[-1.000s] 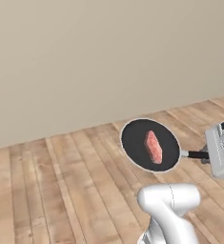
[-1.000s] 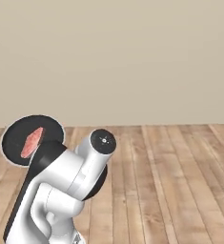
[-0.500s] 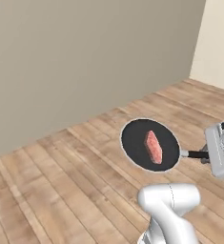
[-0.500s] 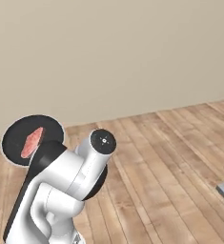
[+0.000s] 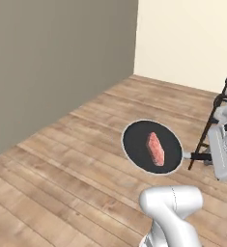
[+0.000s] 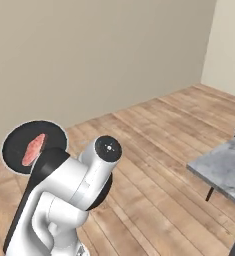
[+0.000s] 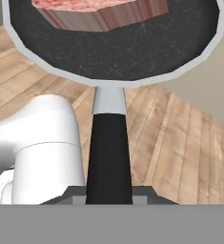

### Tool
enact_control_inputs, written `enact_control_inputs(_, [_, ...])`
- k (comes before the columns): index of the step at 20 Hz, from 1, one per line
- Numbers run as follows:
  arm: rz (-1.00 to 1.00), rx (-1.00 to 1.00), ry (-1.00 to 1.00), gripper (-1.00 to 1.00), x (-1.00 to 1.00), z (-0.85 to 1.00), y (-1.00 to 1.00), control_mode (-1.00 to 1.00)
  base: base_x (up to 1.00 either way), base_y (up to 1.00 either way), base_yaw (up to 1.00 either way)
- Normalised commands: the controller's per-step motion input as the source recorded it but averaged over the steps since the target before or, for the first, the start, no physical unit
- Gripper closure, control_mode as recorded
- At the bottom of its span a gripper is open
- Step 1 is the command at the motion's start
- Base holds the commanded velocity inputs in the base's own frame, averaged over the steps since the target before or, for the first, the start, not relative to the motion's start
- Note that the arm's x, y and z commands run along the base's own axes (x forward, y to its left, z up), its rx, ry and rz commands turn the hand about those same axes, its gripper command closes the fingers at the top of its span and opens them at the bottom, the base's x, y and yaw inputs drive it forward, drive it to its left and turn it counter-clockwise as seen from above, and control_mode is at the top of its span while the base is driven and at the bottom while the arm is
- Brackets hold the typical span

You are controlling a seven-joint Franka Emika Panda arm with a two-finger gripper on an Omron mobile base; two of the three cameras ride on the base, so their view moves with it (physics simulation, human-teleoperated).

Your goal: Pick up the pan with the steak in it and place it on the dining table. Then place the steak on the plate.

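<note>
Now the robot has turned, so a corner of the grey marble desk (image 6: 224, 172) has come into sight, and its jaws are shut tight on the handle of the pan (image 5: 152, 147), held up over the floor with the steak (image 5: 155, 149) inside

- One pan (image 5: 140, 144): round, black, pale-rimmed, with a single long black handle (image 7: 108, 152).
- One steak (image 5: 155, 148): a pinkish-red slab lying inside the pan.
- One claw (image 5: 216, 155): closed on the pan's handle.
- One worktop (image 6: 224, 167): grey-white marbled top, seen at the right edge of the right base view.
- One stool or chair (image 5: 216, 112): dark thin-legged frame at the right edge of the left base view; type cannot be told.
- Two walls: one grey (image 5: 57, 62), one cream (image 5: 187, 38), meeting at one corner.
- One wooden plank floor (image 5: 71, 164).
</note>
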Motion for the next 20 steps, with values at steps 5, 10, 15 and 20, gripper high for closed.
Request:
enact_control_inputs(5, [0.00,0.00,0.00,1.00,0.00,0.00,0.00,1.00,0.00,0.00,-0.50])
enact_control_inputs(10, [0.00,0.00,0.00,1.00,0.00,0.00,0.00,1.00,0.00,0.00,-0.50])
enact_control_inputs(15, [0.00,0.00,0.00,1.00,0.00,0.00,0.00,1.00,0.00,0.00,-0.50])
enact_control_inputs(20, [0.00,0.00,0.00,1.00,0.00,0.00,0.00,1.00,0.02,0.02,-0.36])
